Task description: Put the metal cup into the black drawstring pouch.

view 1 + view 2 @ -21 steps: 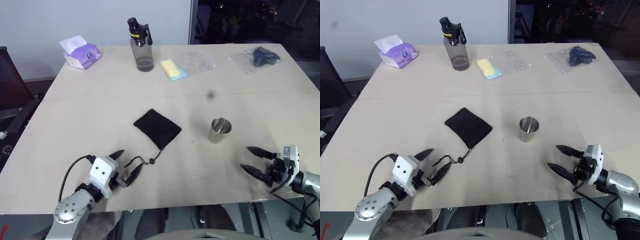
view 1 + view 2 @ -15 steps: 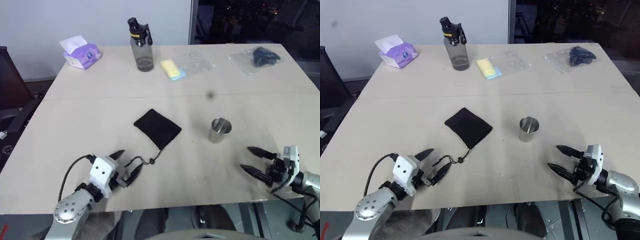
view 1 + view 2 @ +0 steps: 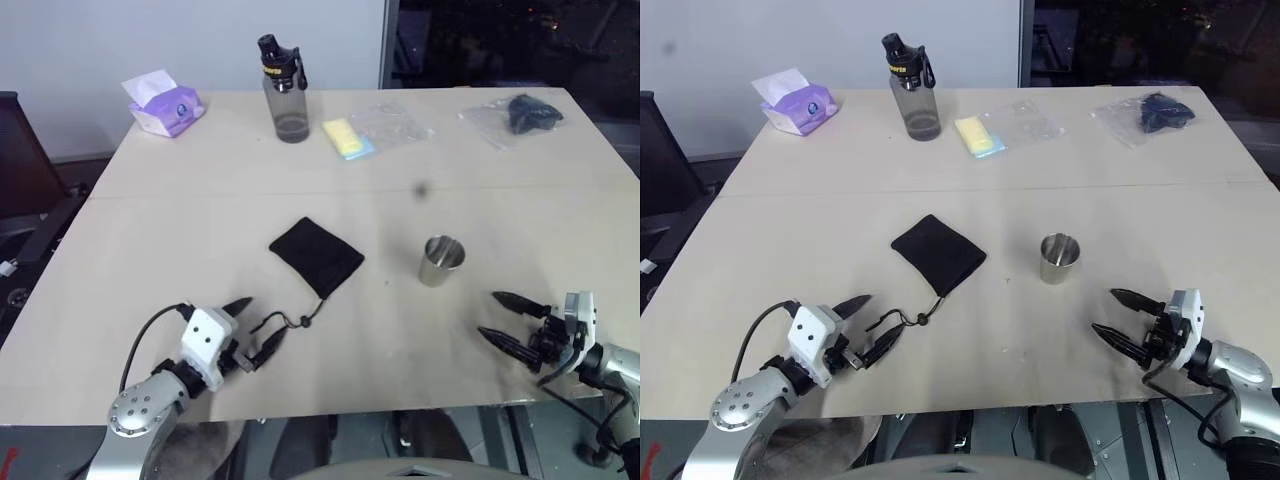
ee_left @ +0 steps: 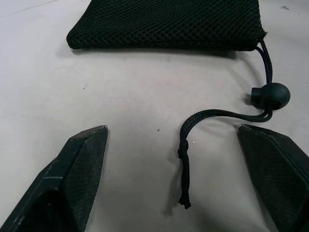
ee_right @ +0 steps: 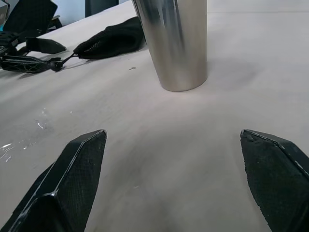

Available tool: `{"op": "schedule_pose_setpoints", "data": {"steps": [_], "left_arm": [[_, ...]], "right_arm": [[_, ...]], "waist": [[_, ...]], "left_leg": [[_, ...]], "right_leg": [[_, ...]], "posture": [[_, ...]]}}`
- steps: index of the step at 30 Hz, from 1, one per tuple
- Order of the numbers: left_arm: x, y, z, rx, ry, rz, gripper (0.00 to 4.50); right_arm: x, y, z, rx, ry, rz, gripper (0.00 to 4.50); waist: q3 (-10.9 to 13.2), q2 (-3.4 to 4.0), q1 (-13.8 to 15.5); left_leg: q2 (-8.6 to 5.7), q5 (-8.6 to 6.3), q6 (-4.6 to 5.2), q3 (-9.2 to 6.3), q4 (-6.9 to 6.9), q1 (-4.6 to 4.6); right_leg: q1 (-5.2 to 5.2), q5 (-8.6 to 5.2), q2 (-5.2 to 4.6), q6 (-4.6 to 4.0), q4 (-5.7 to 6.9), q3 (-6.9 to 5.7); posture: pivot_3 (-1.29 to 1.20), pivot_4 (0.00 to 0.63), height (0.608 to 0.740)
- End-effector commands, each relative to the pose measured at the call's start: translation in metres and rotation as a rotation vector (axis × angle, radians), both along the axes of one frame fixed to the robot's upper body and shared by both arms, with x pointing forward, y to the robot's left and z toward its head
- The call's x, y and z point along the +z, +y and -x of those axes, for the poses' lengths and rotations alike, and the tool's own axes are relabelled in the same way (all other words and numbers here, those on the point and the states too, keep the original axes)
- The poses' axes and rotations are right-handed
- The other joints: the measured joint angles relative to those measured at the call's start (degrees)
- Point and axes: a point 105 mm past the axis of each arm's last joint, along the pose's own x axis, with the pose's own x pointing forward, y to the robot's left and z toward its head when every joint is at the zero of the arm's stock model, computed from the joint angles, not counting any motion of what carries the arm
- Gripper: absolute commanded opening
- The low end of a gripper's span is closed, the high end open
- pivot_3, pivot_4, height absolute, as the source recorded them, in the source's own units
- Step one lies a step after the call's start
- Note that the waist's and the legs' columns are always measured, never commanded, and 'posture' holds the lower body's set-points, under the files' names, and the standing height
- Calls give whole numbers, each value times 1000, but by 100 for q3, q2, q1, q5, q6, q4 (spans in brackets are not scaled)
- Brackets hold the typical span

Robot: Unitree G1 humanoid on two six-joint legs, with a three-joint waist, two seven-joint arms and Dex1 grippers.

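Sitting upright mid-table [image 3: 150, 230] is one metal cup [image 3: 440, 261], one black drawstring pouch [image 3: 316, 255] flat nearby. Both claws spread, empty: left claw [image 3: 252, 327] at the cord [image 4: 212, 116], right claw [image 3: 512, 320] short of the cup. One bottle [image 3: 284, 90], one tissue pack [image 3: 163, 103] behind.

Along the far edge of the beige table [image 3: 150, 230] stand several things. A purple tissue pack [image 3: 164, 103] sits at the far left corner. A grey bottle [image 3: 286, 92] with a black cap stands upright near the middle of that edge, just beside a yellow sponge [image 3: 346, 138] and a clear plastic bag [image 3: 395, 122]. Toward the far right corner lies a dark item in a clear bag [image 3: 520, 114].
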Motion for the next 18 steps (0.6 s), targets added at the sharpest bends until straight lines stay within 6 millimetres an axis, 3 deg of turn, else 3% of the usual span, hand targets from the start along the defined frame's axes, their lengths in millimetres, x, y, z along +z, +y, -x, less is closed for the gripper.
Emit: {"op": "schedule_pose_setpoints", "data": {"steps": [1,7,18], "left_arm": [[5,-5,-1,-36,0,7,4456],[27,-36,0,-194,-41,80,4456],[38,-80,-56,-113,-202,-111,4456]], "right_arm": [[12,2,-2,16,-67,-4,4500],[8,4,0,20,-80,18,4500],[15,7,0,15,-107,1,4500]], "waist": [[0,0,2],[5,-3,6],[7,-1,1]], "left_leg": [[0,0,0,0,0,0],[-1,0,0,6,1,-7],[-20,1,1,-3,6,-8]], "right_leg": [[0,0,0,0,0,0],[-2,0,0,0,0,-3],[6,2,12,1,1,-6]], "posture": [[0,150,740],[0,150,740],[0,150,740]]}}
